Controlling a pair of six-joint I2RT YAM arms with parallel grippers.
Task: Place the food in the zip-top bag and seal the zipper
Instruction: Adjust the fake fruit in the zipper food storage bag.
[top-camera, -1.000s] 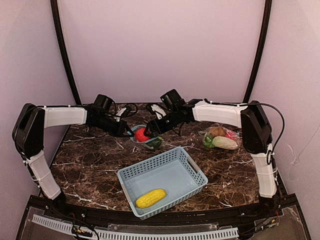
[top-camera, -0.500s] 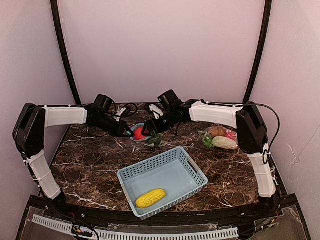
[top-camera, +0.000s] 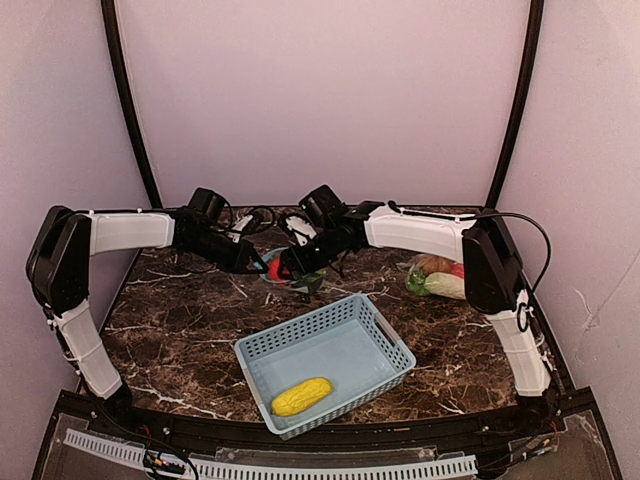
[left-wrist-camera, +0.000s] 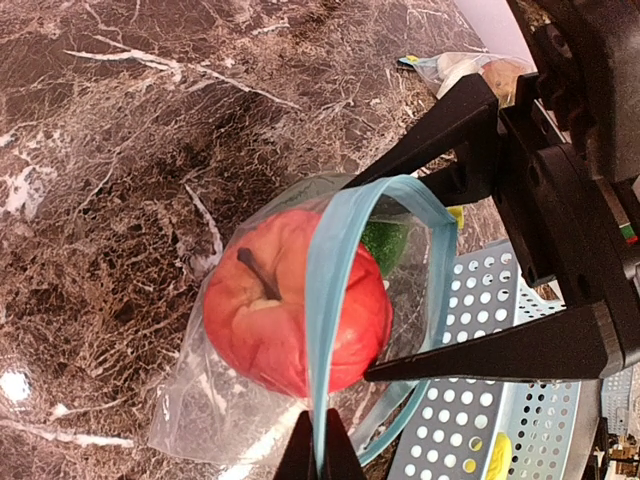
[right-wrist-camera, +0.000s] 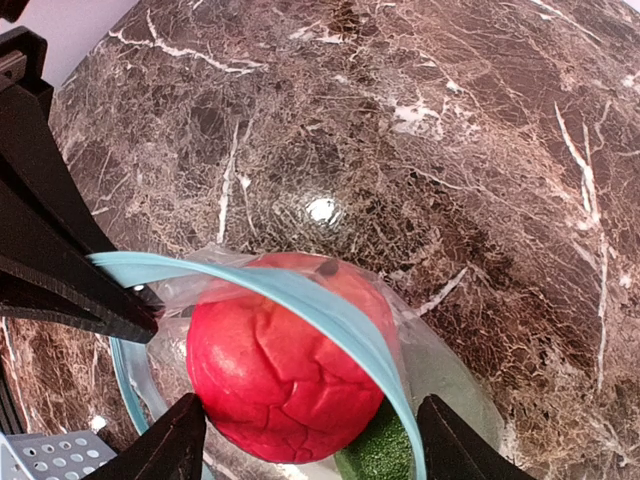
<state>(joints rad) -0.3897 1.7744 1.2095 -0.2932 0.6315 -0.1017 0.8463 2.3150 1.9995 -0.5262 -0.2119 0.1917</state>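
1. Zip-top bag (left-wrist-camera: 200, 410), table centre: red apple (left-wrist-camera: 260, 320), dark green fruit (right-wrist-camera: 380, 450) inside; unsealed.
2. Pinched at zipper strip (left-wrist-camera: 320, 300) by left gripper (left-wrist-camera: 320, 455); straddled by wide-spread right gripper (right-wrist-camera: 310, 405).
3. Outstanding: corn (top-camera: 301, 396), basket (top-camera: 390, 350) at 6 o'clock; already bagged: potato (top-camera: 433, 263), radish (top-camera: 448, 285) at 3 o'clock.

Left tool (left-wrist-camera: 320, 448) clamped tight, right tool (right-wrist-camera: 312, 440) splayed wide, tip to tip.

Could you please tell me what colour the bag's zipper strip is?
Light blue; the zipper shows best in the left wrist view.

Red apple (left-wrist-camera: 262, 318); blue bag zipper (left-wrist-camera: 326, 290); brown marbled table (left-wrist-camera: 120, 150).
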